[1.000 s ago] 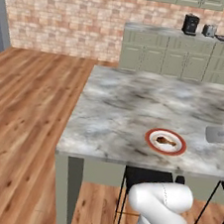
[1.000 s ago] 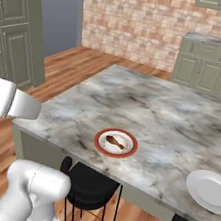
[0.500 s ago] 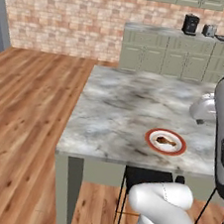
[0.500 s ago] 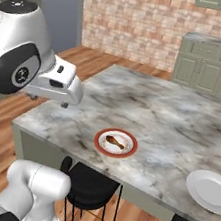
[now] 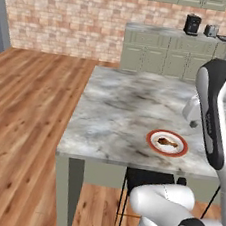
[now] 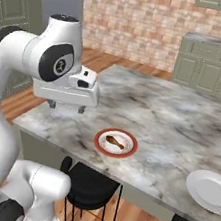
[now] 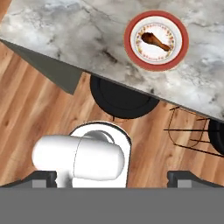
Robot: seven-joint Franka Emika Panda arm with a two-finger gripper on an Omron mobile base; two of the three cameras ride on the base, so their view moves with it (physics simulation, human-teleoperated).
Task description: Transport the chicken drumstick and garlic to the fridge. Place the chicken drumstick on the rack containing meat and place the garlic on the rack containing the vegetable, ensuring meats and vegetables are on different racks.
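Drumstick (image 7: 155,42) on red-rimmed plate (image 7: 131,46); garlic indiscernible.

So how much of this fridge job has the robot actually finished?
Nothing looks done yet. The chicken drumstick lies on the red-rimmed plate on the marble counter, untouched. The gripper is open and empty, high above the counter's edge, looking down at the plate. Left to do: pick up the drumstick, then carry it and the garlic to the fridge racks.

I see the white plate (image 6: 210,189) cut by the right edge, and the arm hides part of the tabletop (image 5: 120,111).
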